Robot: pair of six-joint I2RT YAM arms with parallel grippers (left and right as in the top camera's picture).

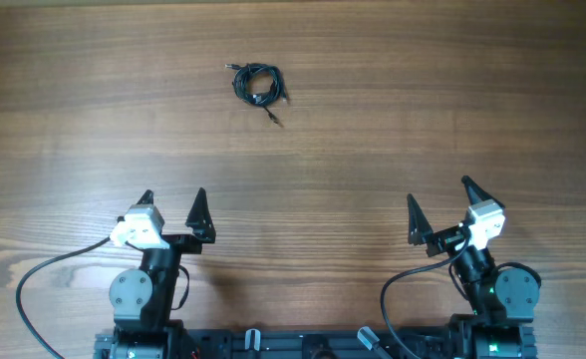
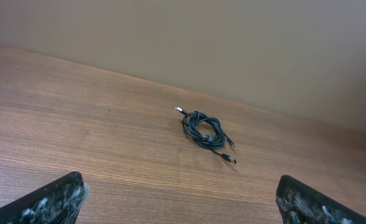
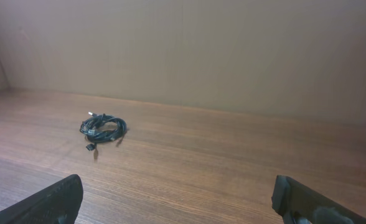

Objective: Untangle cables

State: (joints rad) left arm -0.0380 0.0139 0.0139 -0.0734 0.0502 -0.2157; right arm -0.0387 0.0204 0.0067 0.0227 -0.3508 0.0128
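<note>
The cables (image 1: 257, 84) lie bunched in one small black knot on the wooden table, far from both arms, with plug ends sticking out. From the left wrist the cables (image 2: 204, 131) sit ahead and slightly right of centre; from the right wrist the cables (image 3: 102, 129) sit ahead at the left. My left gripper (image 1: 171, 201) rests near the front edge at the left, open and empty. My right gripper (image 1: 439, 194) rests near the front edge at the right, also open with nothing between its fingers.
The wooden table (image 1: 373, 120) spreads between the grippers and the knot. A plain wall (image 2: 233, 43) rises behind the table's far edge. Thick black arm cables (image 1: 44, 274) loop by the arm bases at the front.
</note>
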